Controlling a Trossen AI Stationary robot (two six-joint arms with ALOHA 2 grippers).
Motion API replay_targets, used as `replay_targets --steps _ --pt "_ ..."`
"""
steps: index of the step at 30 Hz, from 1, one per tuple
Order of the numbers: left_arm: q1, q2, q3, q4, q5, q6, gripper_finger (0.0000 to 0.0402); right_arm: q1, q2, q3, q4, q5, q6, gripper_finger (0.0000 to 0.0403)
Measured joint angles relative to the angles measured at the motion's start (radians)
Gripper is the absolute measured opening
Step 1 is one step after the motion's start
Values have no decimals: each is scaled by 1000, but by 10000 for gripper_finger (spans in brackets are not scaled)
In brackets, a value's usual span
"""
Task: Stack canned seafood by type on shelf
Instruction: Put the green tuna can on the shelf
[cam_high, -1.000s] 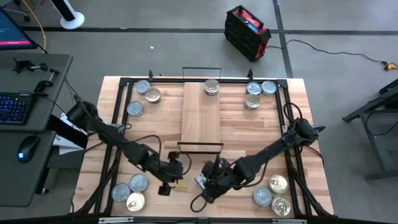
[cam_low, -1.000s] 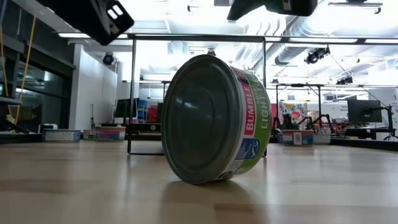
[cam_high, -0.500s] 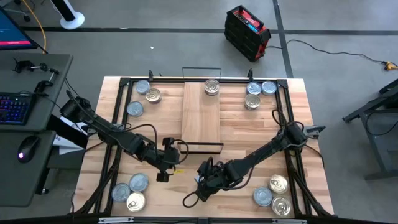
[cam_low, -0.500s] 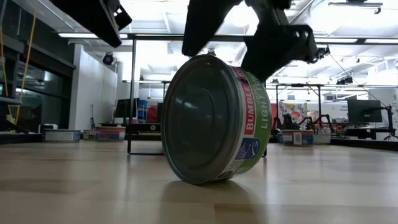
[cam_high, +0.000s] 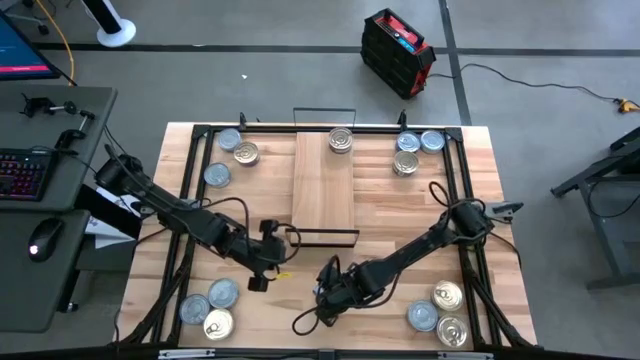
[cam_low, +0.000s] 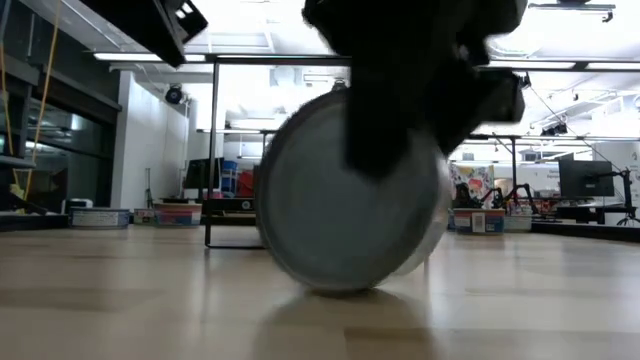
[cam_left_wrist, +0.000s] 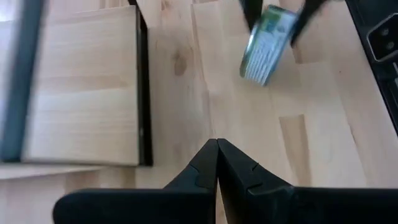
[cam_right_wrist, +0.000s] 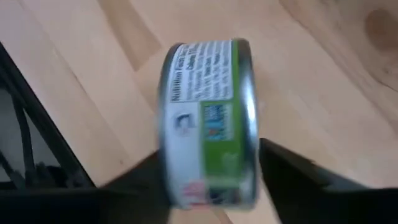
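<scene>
Low view: tabletop pale wood; ceiling lights bright.

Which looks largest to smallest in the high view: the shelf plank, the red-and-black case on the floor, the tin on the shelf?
1. Shelf.
2. Red-and-black case, though the floor lies farther from the camera.
3. Tin on the shelf.

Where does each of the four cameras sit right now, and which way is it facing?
High view: overhead, straight down on the table, shelf and both arms.
Low view: table height, level across; the tin on edge fills it, dark gripper over it.
Left wrist view: past the shut left gripper toward the shelf end and tin.
Right wrist view: close on the tin, right gripper straddling it.
Shared: all four show that tin.
</scene>
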Motion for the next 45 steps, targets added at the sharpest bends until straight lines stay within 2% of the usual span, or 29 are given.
replay_targets --steps 1,2,7,13,17,20,26,29,32,38,45 --pt "2 -18 0 -28 0 0 0 2 -16 0 -22 3 -9 128" --pt "5 -41 0 -60 0 0 0 5 -37 0 -46 6 -16 110" --pt "18 -187 1 -182 -39 -79 0 27 -166 0 -272 64 -6 110" --pt "-5 -364 1 -219 -124 -193 0 72 -294 -29 -543 75 94 110" --pt "-32 -441 1 -216 -201 -217 0 93 -406 -201 -561 40 215 110" --pt "-47 -472 1 -215 -248 -236 0 80 -525 -375 -531 57 331 110" --pt "-53 -481 1 -215 -282 -302 0 -36 -806 -687 -292 240 434 110" --pt "-53 -473 1 -209 -318 -373 0 -126 -934 -836 -76 292 390 110" --pt "-52 -459 1 -196 -354 -418 0 -217 -1024 -976 183 294 311 110" --pt "-52 -423 1 -124 -374 -437 0 -347 -1059 -1186 729 211 191 110" --pt "-52 -375 1 -87 -374 -451 0 -401 -1013 -1266 911 127 191 110"
